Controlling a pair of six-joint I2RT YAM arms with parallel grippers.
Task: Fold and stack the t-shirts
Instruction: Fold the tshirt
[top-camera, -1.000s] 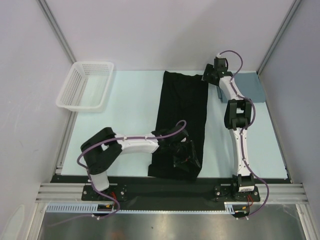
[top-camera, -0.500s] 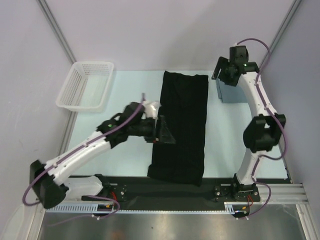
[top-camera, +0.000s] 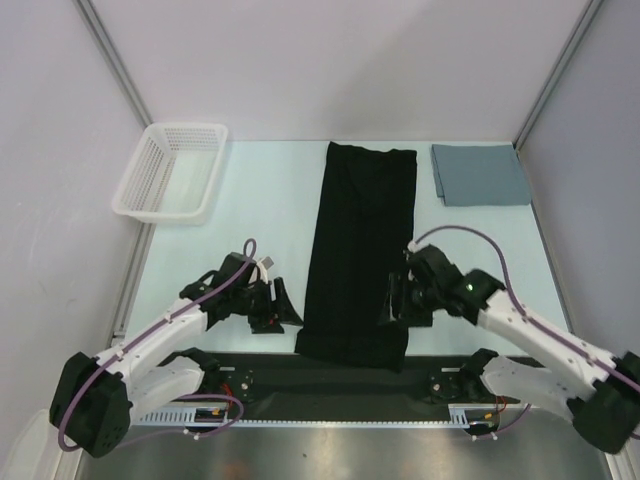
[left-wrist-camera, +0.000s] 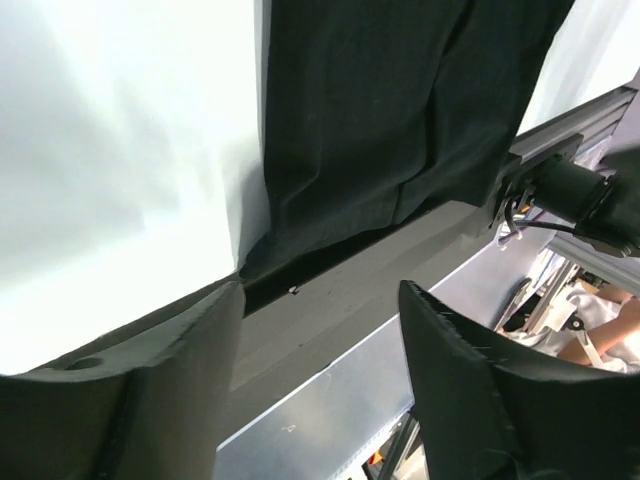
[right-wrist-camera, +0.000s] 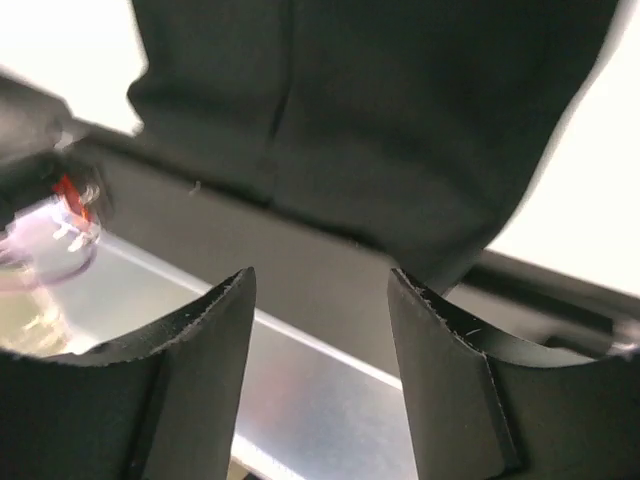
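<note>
Two shirts lie on the pale table (top-camera: 260, 200). The black t-shirt (top-camera: 362, 240) is narrowed into a long strip running from upper centre down to lower centre of the overhead frame. The slate grey-blue t-shirt (top-camera: 480, 175) sits as a flat folded rectangle in the upper right, well apart from it. The strip's lower hem reaches the dark rail (top-camera: 330, 370) along the bottom edge of the table.

Both arms sit low at that hem, one on each side. The left gripper (top-camera: 280, 310) is just beside the strip's lower left edge, and the right gripper (top-camera: 395, 302) is at its lower right edge, over the cloth. In the left wrist view the fingers (left-wrist-camera: 180, 380) are spread wide with nothing between them, and the hem corner shows just above the left fingertip, left of centre in the frame. The right wrist view matches: its fingers (right-wrist-camera: 450, 380) are parted and empty, with black cloth filling the upper part.

This flanking stance looks meant for pinching the two hem corners together, so the strip can be lifted evenly and folded crosswise toward its far end without twisting. The grey-blue shirt seems parked aside as the finished piece, waiting to be stacked. A white mesh basket (top-camera: 140, 175) stands in the upper left, clear of the work.

The cloth is thin and lies flat, so each lower finger would probably need to get under the edge to catch every layer.
</note>
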